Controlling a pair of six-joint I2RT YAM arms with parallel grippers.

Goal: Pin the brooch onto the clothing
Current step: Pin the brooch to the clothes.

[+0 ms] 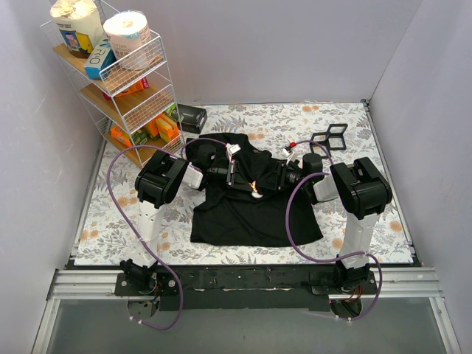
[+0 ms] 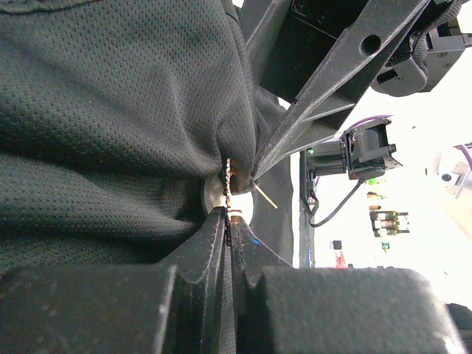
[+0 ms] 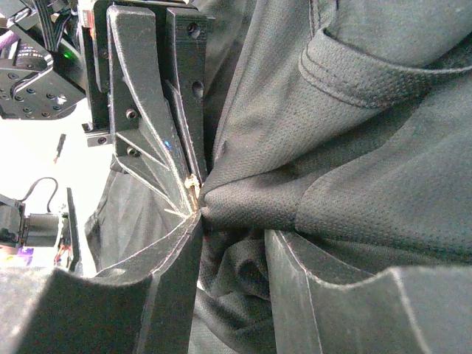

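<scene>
From above, both arms meet over the black T-shirt [image 1: 243, 221] spread on the floral tabletop [image 1: 354, 221]; the brooch [image 1: 255, 192] is only a pale glint between left hand [image 1: 237, 175] and right hand [image 1: 271, 181]. The left wrist view shows it close: small, pale, round, bead-edged, nipped in the left hand's narrow tips against puckered cloth. The right wrist view shows the right hand part open around a shirt fold, brooch just beyond its tips.

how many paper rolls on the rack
2, both on the top shelf of the rack: the left roll at the back corner and the right roll beside it. More could be hidden on the lower shelves.
</scene>
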